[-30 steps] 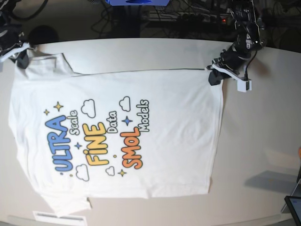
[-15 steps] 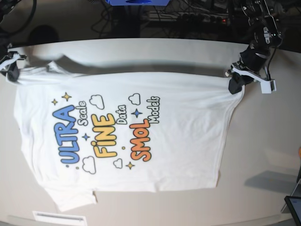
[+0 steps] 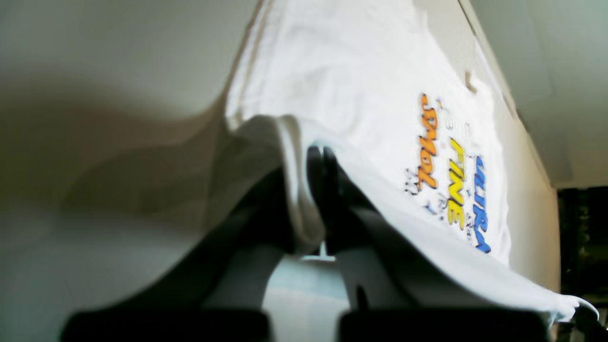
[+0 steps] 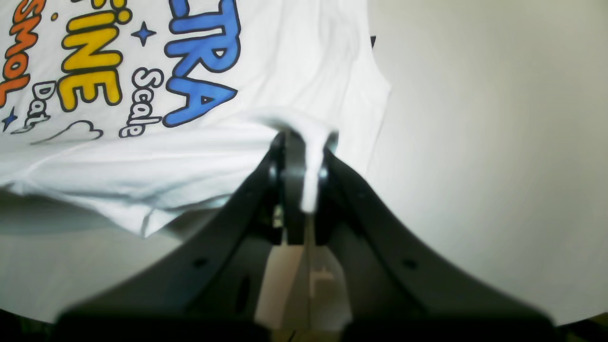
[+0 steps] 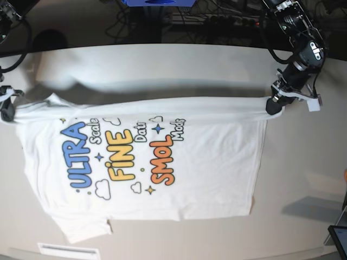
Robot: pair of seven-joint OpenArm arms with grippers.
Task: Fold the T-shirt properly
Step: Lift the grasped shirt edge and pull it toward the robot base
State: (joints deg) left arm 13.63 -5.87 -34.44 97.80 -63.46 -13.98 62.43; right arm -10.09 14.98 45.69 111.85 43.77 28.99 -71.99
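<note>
The white T-shirt (image 5: 162, 162) lies print side up on the table, with "ULTRA Scale FINE Data SMOL Models" showing. Its far long edge is lifted and pulled taut between both grippers. My left gripper (image 5: 272, 105) is shut on the hem-end corner, and the left wrist view shows fabric pinched at the gripper (image 3: 314, 159), with the T-shirt (image 3: 380, 95) sloping down beyond it. My right gripper (image 5: 6, 108) is shut on the shoulder end. The right wrist view shows cloth clamped at the gripper (image 4: 304, 147) beside the blue letters of the T-shirt (image 4: 199, 61).
The pale table (image 5: 303, 162) ends in a dark strip of cables at the back. A blue object (image 5: 157, 2) sits at the back edge. A dark device (image 5: 339, 238) is at the front right corner, and a white strip (image 5: 68, 251) at the front left.
Both grippers have raised the far edge and carried it toward the front of the table. The edge is now stretched straight and hangs over the top of the print.
</note>
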